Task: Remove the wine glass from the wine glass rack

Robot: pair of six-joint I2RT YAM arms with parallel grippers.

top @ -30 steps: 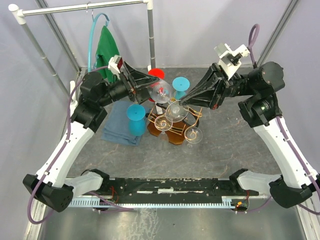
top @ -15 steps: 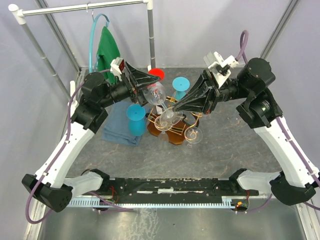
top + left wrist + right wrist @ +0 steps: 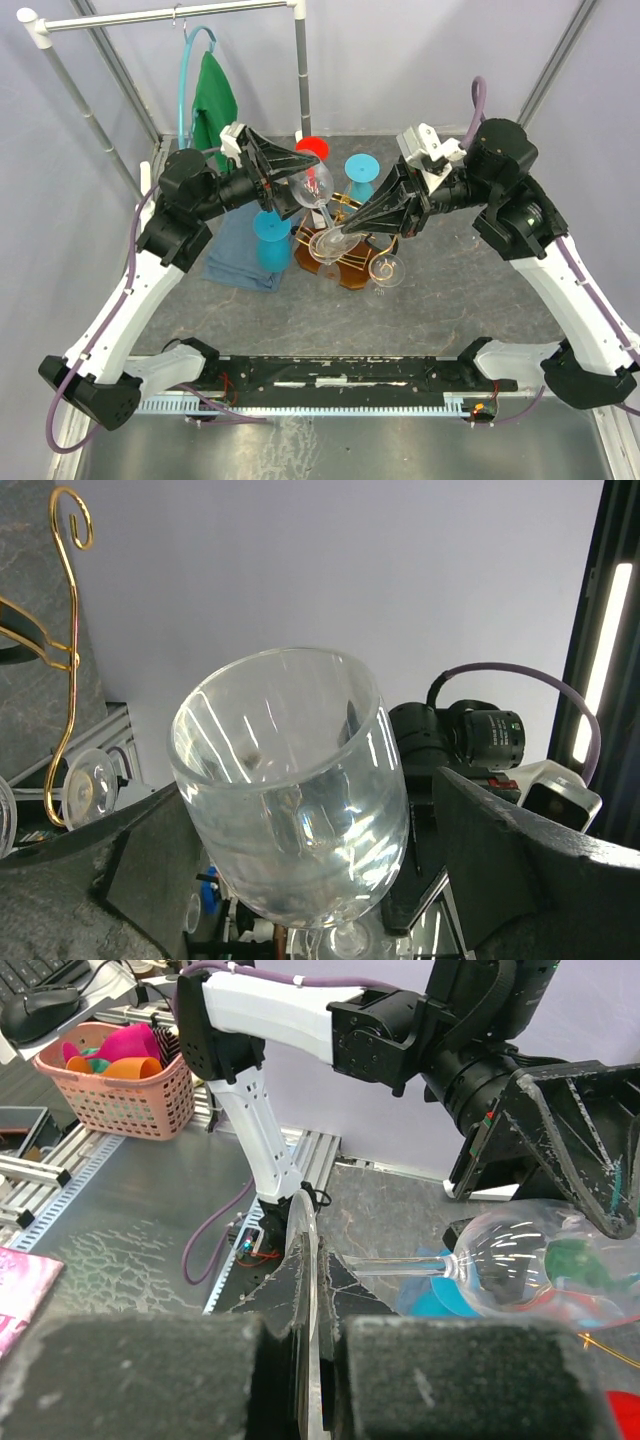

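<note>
A clear wine glass (image 3: pixel 316 186) hangs in the air above the wine glass rack (image 3: pixel 352 268), a gold wire frame on a brown wooden base. My left gripper (image 3: pixel 308 180) has its fingers round the bowl (image 3: pixel 290 790), one finger (image 3: pixel 150 865) on each side. My right gripper (image 3: pixel 341 234) is shut on the edge of the glass's round foot (image 3: pixel 304 1260). The stem (image 3: pixel 400 1266) runs from there to the bowl (image 3: pixel 540 1275). A gold scroll end (image 3: pixel 72 515) shows in the left wrist view.
Two more glasses (image 3: pixel 385 269) (image 3: pixel 326 246) hang on the rack. Teal upside-down goblets and a red one (image 3: pixel 312 148) stand close by, with a blue towel (image 3: pixel 235 258). A white clothes rail (image 3: pixel 170 15) holds a green cloth (image 3: pixel 214 95).
My right gripper has moved a little left and down, still shut on the glass's foot. The left gripper has kept the bowl almost still.
</note>
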